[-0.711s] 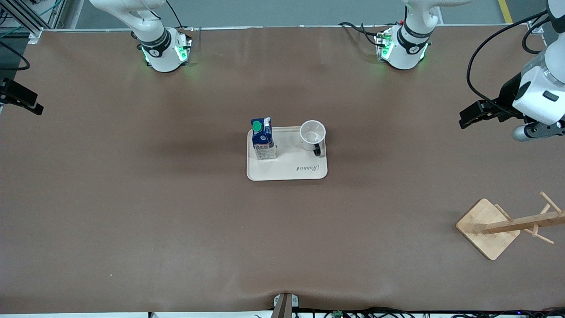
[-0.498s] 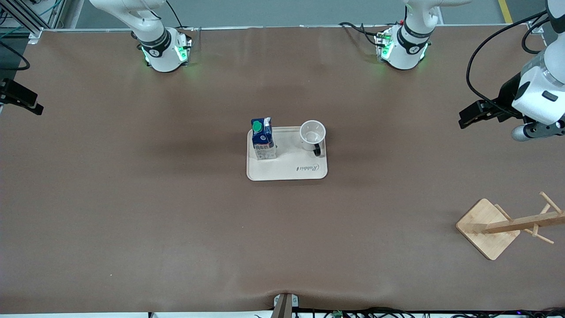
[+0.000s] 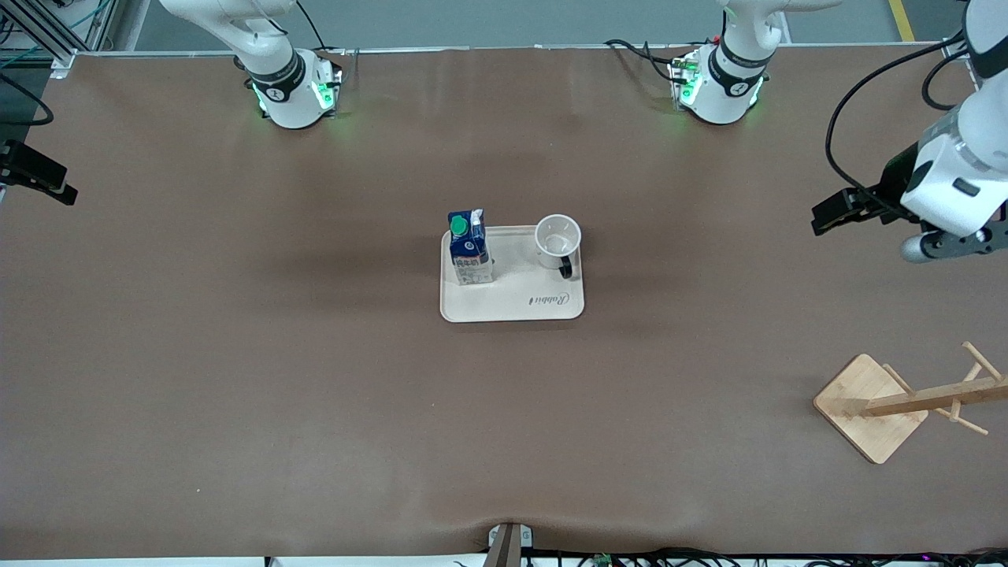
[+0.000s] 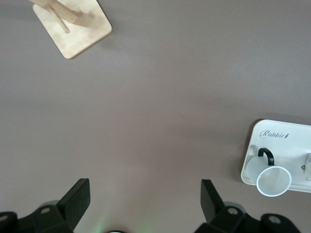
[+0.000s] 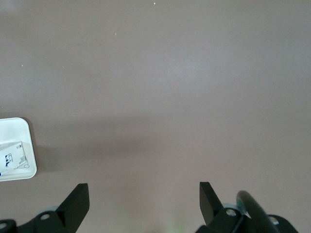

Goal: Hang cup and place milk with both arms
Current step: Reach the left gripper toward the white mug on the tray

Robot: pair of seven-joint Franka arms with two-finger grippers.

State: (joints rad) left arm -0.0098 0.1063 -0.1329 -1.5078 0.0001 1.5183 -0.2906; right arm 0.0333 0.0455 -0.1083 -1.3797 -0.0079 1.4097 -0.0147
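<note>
The white cup (image 3: 557,237) stands upright on a cream tray (image 3: 520,305) in the middle of the table, its black handle turned toward the front camera. The dark-blue and white milk carton (image 3: 469,250) with a green cap stands on the same tray, toward the right arm's end. My left gripper (image 3: 828,216) is open and empty, high over the table's left-arm end; its wrist view (image 4: 145,184) shows the cup (image 4: 273,180) and tray (image 4: 278,145). My right gripper (image 3: 47,183) is open and empty over the right-arm end (image 5: 143,186); the carton (image 5: 10,156) shows at the edge of its view.
A wooden mug rack (image 3: 870,405) with pegs stands near the left arm's end, nearer to the front camera than the tray; its base also shows in the left wrist view (image 4: 80,26). Brown table surface lies all around the tray.
My left gripper has shifted a little toward the tray and the front camera. The right arm, cup and milk have not moved.
</note>
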